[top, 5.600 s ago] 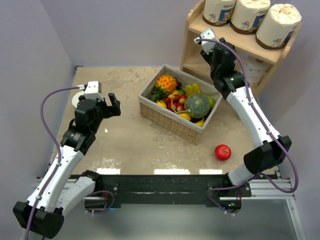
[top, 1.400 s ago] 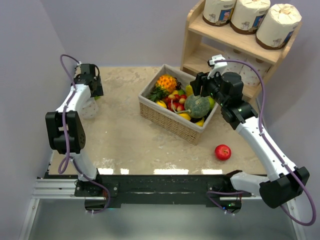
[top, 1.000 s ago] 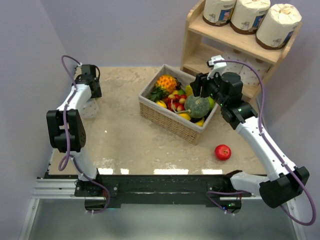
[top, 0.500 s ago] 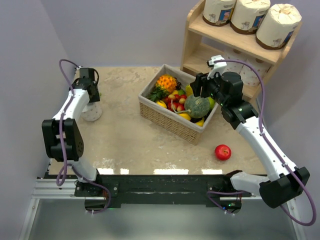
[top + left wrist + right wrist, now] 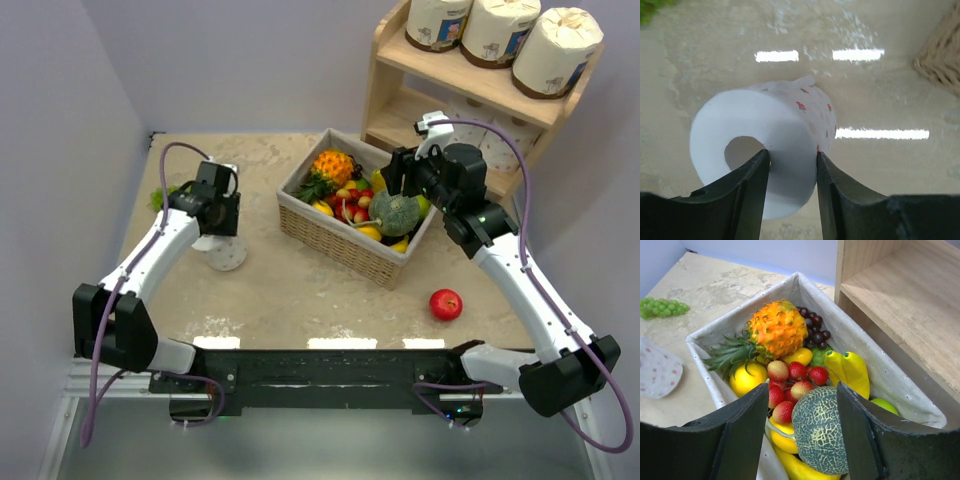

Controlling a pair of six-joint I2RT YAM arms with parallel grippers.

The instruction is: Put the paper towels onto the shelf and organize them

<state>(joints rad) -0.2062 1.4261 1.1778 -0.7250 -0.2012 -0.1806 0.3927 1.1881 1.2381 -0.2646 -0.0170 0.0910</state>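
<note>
My left gripper (image 5: pixel 791 155) is shut on the wall of a bare white paper towel roll with pink dots (image 5: pixel 765 145), one finger in its core and one outside. In the top view this roll (image 5: pixel 228 254) hangs under the left gripper (image 5: pixel 222 218), left of the basket. The wooden shelf (image 5: pixel 392 52) stands at the back right, with three wrapped rolls (image 5: pixel 498 30) on its top tier. Bare rolls (image 5: pixel 503 133) on the lower tier are partly hidden by my right arm. My right gripper (image 5: pixel 802 387) is open above the fruit, holding nothing.
A wicker basket (image 5: pixel 340 245) full of fruit stands mid-table, with a melon (image 5: pixel 822 432) right under my right fingers. A red apple (image 5: pixel 446 304) lies near the front right. Green grapes (image 5: pixel 160 197) lie at the far left.
The left gripper shut on the white roll at the far left and carried it right and nearer, toward the basket. The right arm has moved from near the shelf down to above the basket.
</note>
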